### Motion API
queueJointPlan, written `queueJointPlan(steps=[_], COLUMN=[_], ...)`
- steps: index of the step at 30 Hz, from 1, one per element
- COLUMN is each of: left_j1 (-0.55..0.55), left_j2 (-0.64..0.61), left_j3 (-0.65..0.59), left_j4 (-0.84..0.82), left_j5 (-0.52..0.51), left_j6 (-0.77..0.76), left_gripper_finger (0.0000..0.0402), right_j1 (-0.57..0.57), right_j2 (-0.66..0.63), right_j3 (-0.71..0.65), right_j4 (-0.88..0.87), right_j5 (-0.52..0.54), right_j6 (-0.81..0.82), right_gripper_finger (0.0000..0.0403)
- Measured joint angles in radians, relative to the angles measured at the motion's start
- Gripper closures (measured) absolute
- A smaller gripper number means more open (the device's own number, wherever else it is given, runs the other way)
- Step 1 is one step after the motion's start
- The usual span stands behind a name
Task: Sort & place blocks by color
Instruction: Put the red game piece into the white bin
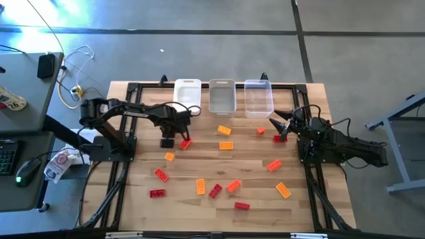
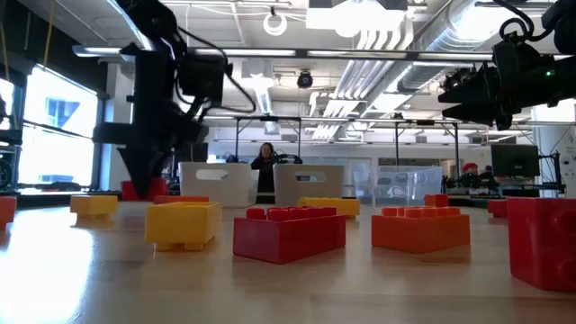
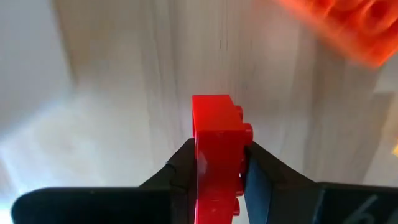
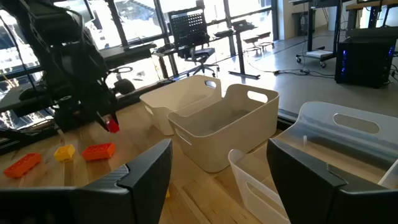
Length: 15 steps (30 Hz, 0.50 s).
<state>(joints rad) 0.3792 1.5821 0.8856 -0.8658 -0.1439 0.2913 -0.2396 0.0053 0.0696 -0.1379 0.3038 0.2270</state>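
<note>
Left claw clamps a red block; right claw waits, spread wide.

On the wooden desk (image 1: 219, 162), the left claw (image 1: 180, 137) is clenched on a red block (image 3: 216, 149), gripped between its fingers (image 3: 181, 165) in front of the white bin (image 1: 187, 95). The other blocks (image 1: 224, 186) lie scattered across the desk's middle and near side. The right claw (image 1: 277, 123) hovers released near the clear bin (image 1: 258, 97), holding nothing.

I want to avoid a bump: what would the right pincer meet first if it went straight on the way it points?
Probably the nearest clear bin: the open right pincer aims at its near corner, though depth is hard to judge.
</note>
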Motion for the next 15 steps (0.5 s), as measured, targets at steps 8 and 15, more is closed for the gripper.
queueJointPlan(steps=[8,15], left_j1=[-0.006,0.064], left_j2=[-0.103,-0.166], left_j3=[0.126,0.211], left_j4=[0.012,0.181], left_j5=[-0.101,-0.204], left_j6=[0.065,0.139], left_gripper_finger=[0.0340,0.0340], right_j1=[0.000,0.000], right_j2=[0.000,0.000], right_j3=[0.000,0.000], right_j4=[0.000,0.000], right_j5=[0.000,0.000], right_j6=[0.000,0.000], right_gripper_finger=[0.0153,0.0153])
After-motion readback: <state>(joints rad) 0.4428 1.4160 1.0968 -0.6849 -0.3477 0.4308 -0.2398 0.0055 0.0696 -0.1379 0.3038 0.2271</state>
